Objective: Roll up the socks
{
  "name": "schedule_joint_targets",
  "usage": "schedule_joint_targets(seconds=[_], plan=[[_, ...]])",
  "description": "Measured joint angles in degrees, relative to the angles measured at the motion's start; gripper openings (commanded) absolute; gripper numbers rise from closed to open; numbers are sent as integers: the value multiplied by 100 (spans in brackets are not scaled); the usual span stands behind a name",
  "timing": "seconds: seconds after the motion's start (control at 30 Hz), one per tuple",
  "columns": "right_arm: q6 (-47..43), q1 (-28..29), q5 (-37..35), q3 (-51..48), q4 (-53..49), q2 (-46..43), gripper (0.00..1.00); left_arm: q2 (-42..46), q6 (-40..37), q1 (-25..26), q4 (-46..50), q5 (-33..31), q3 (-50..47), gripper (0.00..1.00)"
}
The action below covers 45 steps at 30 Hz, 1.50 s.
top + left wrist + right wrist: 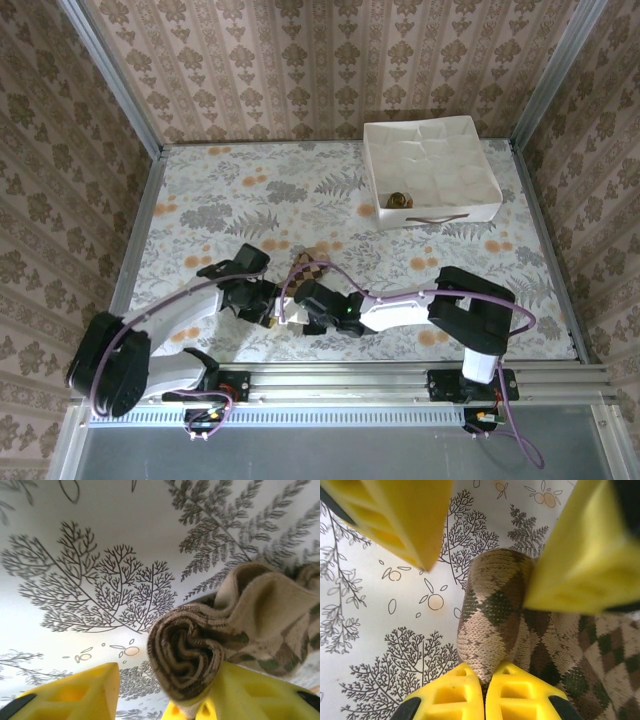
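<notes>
A brown-and-cream argyle sock (495, 615) lies on the flowered table, one end wound into a tight roll (185, 655). My right gripper (485, 692) is shut on the knit at the roll's near edge. My left gripper (167, 695) stands open around the roll: the roll leans on its right finger (260, 695), and a gap shows beside the other finger (75, 692). In the right wrist view, those left fingers (405, 520) flank the roll from above. From overhead, both grippers (262, 305) (302, 303) meet tip to tip at the table's near middle.
A white box (437, 212) stands at the far right, with a small brownish rolled bundle (397, 200) in its near left corner. Patterned walls close the table on three sides. A purple cable (300, 270) loops above the right arm's wrist.
</notes>
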State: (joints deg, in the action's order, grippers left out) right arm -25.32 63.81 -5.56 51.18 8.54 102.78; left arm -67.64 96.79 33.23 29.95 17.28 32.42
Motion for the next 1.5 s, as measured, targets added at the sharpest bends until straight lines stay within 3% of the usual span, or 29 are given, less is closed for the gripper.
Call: schedule_joint_targets(seconds=[0.17,0.4,0.67,1.0,1.1,1.2,1.27,1.33,1.43,1.5], plan=[[529,-503,1097,59,-157,-7,0,828,-101,-197,46,-125,-157,57],[1036,-1091,2286,262,-518,120,0,1189,-243,-39,-420,-175,-483,50],[1351,-1534,3316,776,-1174,494,0,859,-153,365,-1377,-348,-741,51],[1770,-1915,4297,1226,-1655,938,0,157,90,505,-2271,-431,-922,47],[1851,-1969,4457,1283,-1714,1010,0,0,142,505,-2430,-442,-933,34],[1934,-1980,4516,1283,-1709,1021,0,-144,278,505,-2455,-428,-922,11],[1956,-1980,4507,1220,-1637,981,15,-149,409,511,-2223,-407,-826,1],[1941,-1965,4435,1025,-1462,850,30,-157,520,551,-1965,-354,-706,0],[1869,-1794,4002,516,-1132,404,41,-129,658,623,-1639,-240,-632,0],[1659,-1539,3316,48,-905,-98,48,-48,721,627,-1375,-205,-603,0]])
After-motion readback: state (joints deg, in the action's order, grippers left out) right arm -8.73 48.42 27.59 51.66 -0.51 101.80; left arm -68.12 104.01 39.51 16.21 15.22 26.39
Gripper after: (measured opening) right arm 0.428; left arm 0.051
